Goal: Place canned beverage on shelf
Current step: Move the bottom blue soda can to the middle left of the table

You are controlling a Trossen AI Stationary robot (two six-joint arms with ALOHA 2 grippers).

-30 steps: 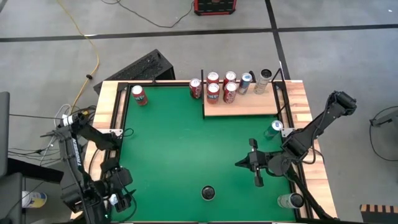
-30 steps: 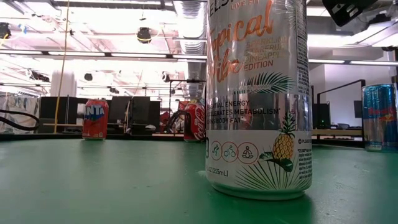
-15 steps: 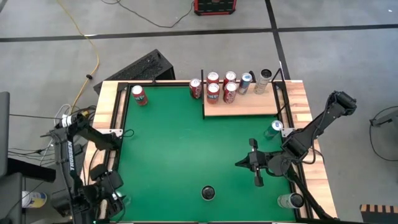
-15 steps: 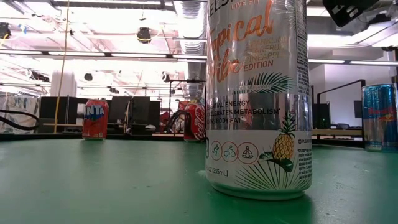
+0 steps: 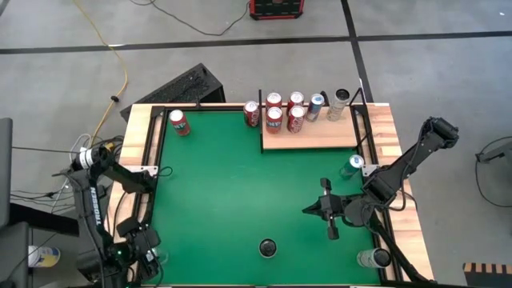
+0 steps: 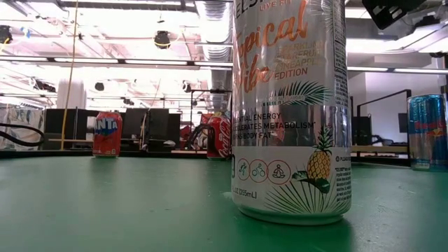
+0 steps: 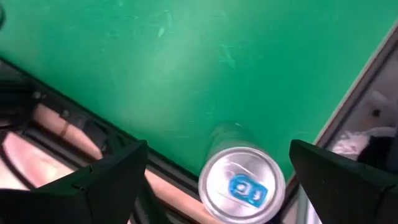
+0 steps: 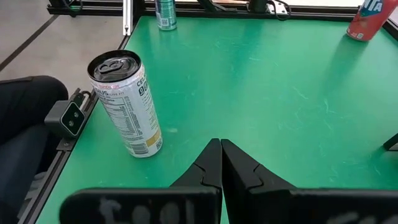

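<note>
A silver can with a blue tab (image 7: 242, 185) stands upright on the green table at its near left corner. My left gripper (image 7: 219, 144) hangs open above it, pointing steeply down, one finger on either side of the can and clear of it; in the high view the gripper (image 5: 142, 254) covers the can. The shelf (image 5: 312, 138), a pale board at the far right, carries several cans along its far edge. My right gripper (image 5: 306, 210) is shut on nothing, above the table right of centre.
A tall pale can (image 5: 267, 248) stands near the front edge at mid-table. A red can (image 5: 178, 122) stands far left, another red can (image 5: 252, 114) just left of the shelf, a blue can (image 5: 356, 164) at the right edge, a silver can (image 5: 374, 258) near right.
My left gripper has gone down and toward the table's left edge, coming over the near left corner, and has turned at the wrist. Its fingers have stayed open. The right arm has kept still.
</note>
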